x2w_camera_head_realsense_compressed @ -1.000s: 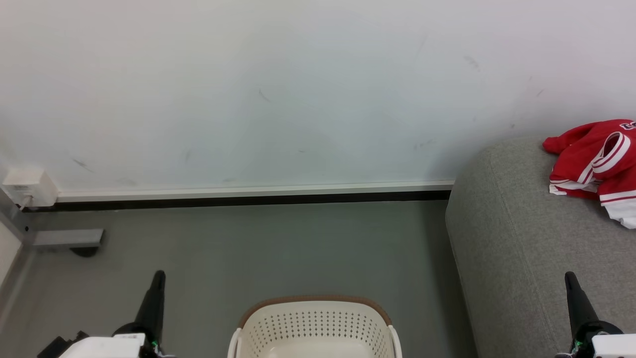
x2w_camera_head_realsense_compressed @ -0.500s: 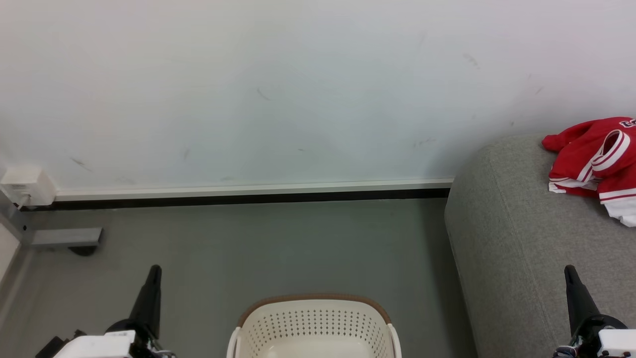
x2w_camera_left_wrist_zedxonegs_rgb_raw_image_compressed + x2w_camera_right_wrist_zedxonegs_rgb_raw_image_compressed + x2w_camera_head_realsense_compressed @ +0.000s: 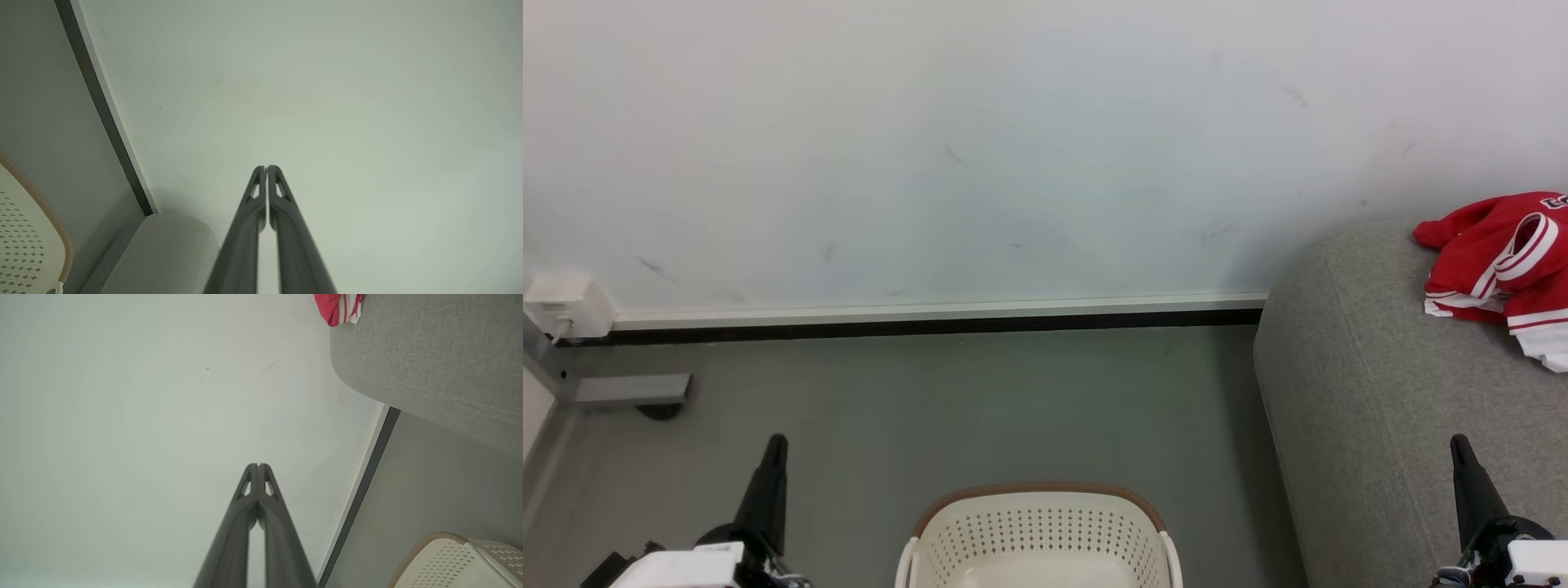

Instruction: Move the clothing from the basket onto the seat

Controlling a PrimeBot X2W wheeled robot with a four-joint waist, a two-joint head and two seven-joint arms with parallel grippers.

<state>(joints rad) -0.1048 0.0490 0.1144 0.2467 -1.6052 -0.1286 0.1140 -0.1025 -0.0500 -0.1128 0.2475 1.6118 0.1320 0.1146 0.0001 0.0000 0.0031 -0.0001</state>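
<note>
Since a second ago the whole head view has slid up a little, so the camera has moved. The things keep their places against one another, and over the last half-second nothing has changed. The left gripper (image 3: 778, 441) stands low, its dark fingers pointing at the wall (image 3: 980, 147). In its own wrist view, the left gripper (image 3: 266, 168) has its two fingers pressed together along their length and holds nothing. The right gripper (image 3: 1459, 441) stands the same way over the near part of the seat (image 3: 1372, 392). In its wrist view, the right gripper (image 3: 258, 465) is likewise closed tip to tip and empty. The clothing (image 3: 1494, 253) lies crumpled on the seat, well ahead of the right gripper and slightly to its right, against the wall and apart from both grippers. In the right wrist view a corner of the clothing (image 3: 337, 308) shows at the far edge of the seat (image 3: 429, 355). The basket (image 3: 1041, 490) stands on the grey floor (image 3: 980, 392) between the two grippers, to the right of the left one and to the left of the right one, with a strip of floor between it and the seat. The basket (image 3: 53, 212) and the seat (image 3: 163, 253) also edge into the left wrist view, and the basket (image 3: 425, 543) into the right. Far to the left of the left gripper a small white box (image 3: 564, 304) sits on the wall above the skirting (image 3: 931, 314).
</note>
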